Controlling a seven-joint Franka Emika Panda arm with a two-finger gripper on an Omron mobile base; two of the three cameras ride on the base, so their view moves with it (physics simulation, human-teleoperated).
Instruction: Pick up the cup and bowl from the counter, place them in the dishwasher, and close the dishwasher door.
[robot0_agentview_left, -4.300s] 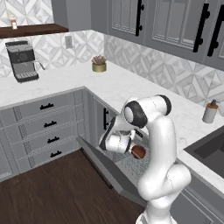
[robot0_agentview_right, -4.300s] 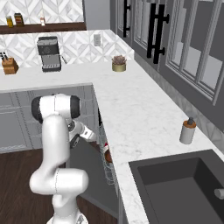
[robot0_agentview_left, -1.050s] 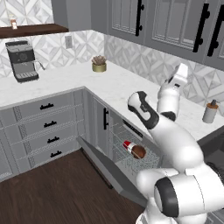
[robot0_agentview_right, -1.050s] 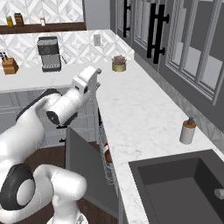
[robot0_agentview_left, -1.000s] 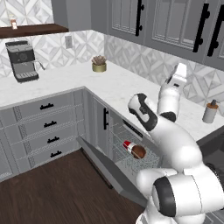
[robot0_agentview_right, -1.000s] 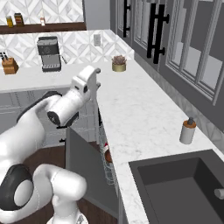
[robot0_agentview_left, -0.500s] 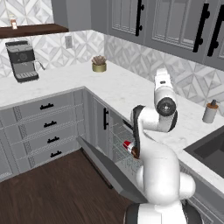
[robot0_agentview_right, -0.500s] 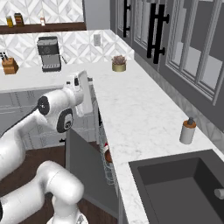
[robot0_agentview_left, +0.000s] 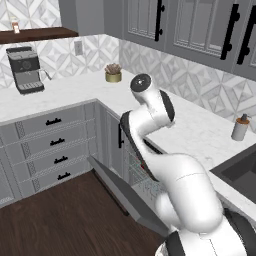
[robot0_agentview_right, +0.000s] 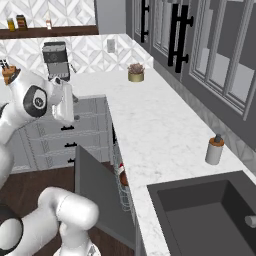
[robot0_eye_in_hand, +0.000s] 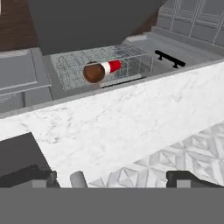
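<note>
1. Two task things, the bowl (robot0_eye_in_hand: 93, 72) and the cup (robot0_eye_in_hand: 110, 67), lie side by side and touching in the wire rack (robot0_eye_in_hand: 131, 61) of the dishwasher (robot0_eye_in_hand: 70, 83), the bowl's round face toward the hand camera and the cup on its side with its white rim against the bowl.
2. Both lie well apart from the gripper (robot0_eye_in_hand: 116, 178): in the hand view they sit near the top, beyond a broad band of counter (robot0_eye_in_hand: 131, 118), while the two dark fingertips (robot0_eye_in_hand: 186, 178) rise at the bottom edge over the counter and the patterned wall tiles (robot0_eye_in_hand: 183, 153).
3. The fingertips stand far apart, near the left and right sides of the hand view, so the jaws are wide; nothing is between them and they touch nothing.
4. The hand view gives the clear look into the rack; the right base view shows only part of the reddish-brown bowl (robot0_agentview_right: 123, 178) and a bit of the red-and-white cup, cut off by the counter's edge.
5. The two base views show the door (robot0_agentview_left: 125, 195) hanging half down from its bottom hinge, with the arm (robot0_agentview_left: 152, 107) raised above the counter (robot0_agentview_left: 200, 130).
6. The base views also take in the coffee machine (robot0_agentview_left: 25, 70), the plant pot (robot0_agentview_left: 113, 73), the soap bottle (robot0_agentview_left: 240, 127) and the sink (robot0_agentview_right: 200, 210).
</note>
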